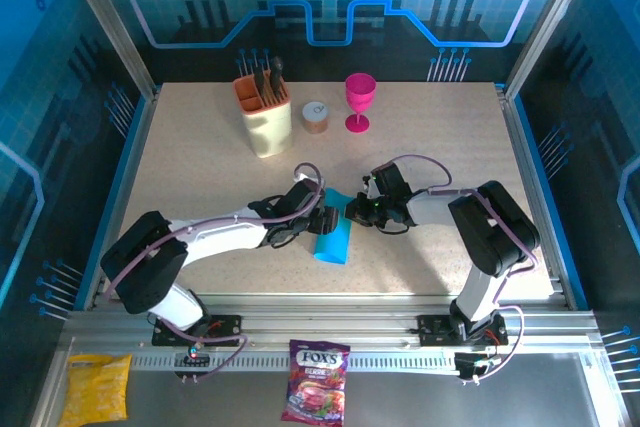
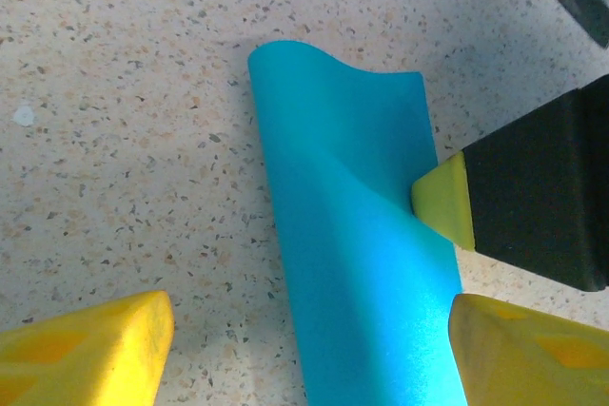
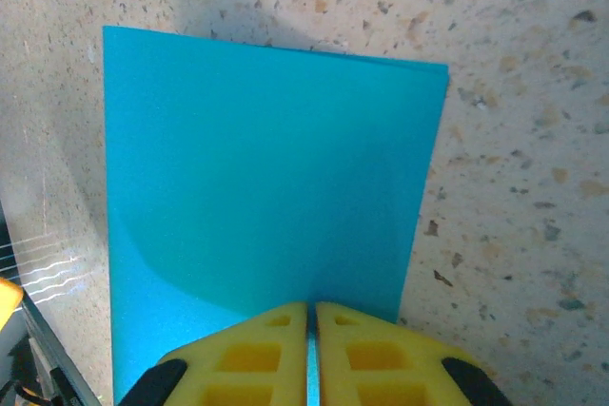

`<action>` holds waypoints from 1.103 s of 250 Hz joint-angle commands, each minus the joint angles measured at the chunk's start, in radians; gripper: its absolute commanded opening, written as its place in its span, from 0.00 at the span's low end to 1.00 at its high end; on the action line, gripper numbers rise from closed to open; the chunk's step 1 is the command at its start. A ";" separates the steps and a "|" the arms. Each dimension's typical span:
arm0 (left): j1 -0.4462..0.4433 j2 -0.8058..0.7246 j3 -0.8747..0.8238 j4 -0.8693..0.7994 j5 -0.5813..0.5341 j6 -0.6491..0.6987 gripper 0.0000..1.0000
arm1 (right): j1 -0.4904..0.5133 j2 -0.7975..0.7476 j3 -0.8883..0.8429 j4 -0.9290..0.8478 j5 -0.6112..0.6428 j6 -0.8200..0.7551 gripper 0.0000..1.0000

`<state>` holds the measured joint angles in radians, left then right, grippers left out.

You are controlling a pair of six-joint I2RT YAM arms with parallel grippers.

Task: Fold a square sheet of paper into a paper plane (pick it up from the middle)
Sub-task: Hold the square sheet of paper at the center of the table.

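On the metal ledge before the tabletop's (image 1: 200,157) near edge lie a yellow snack bag (image 1: 97,387) and a purple candy bag (image 1: 317,392). Mid-tabletop, between the two arms, lies the square sheet of paper (image 1: 333,239). It is bright cyan, plain and unmarked, and from above it shows as a rectangle longer than it is wide.

The right hand (image 3: 311,316) is pressed together on the sheet's edge, with a thin sliver of cyan caught between its yellow fingers. The left hand (image 2: 309,320) is spread, one yellow finger on each side of the sheet. Whether the finger beside the right hand touches the paper I cannot tell.

From the right wrist the sheet reads flat, with crisp corners. The left wrist view brings out a soft curl lifting its far edge off the speckled surface, and a faint diagonal ridge running to the right hand's tip.

Along the far side stand a cream holder (image 1: 265,122) of dark utensils, a small round tin (image 1: 316,115) and a pink goblet (image 1: 360,99).
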<state>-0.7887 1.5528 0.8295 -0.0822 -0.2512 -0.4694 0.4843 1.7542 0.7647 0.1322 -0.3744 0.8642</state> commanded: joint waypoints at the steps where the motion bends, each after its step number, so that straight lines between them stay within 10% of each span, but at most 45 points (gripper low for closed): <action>1: 0.008 0.035 0.021 -0.027 0.033 0.051 0.77 | 0.013 0.021 0.010 -0.012 0.001 -0.014 0.12; 276: 0.014 0.079 -0.072 0.042 0.000 -0.030 0.77 | -0.026 -0.078 0.175 -0.244 0.017 -0.166 0.14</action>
<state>-0.7815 1.6375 0.7765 -0.0559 -0.2424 -0.4652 0.4873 1.7741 0.9253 -0.0601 -0.3901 0.7128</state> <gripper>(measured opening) 0.770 0.140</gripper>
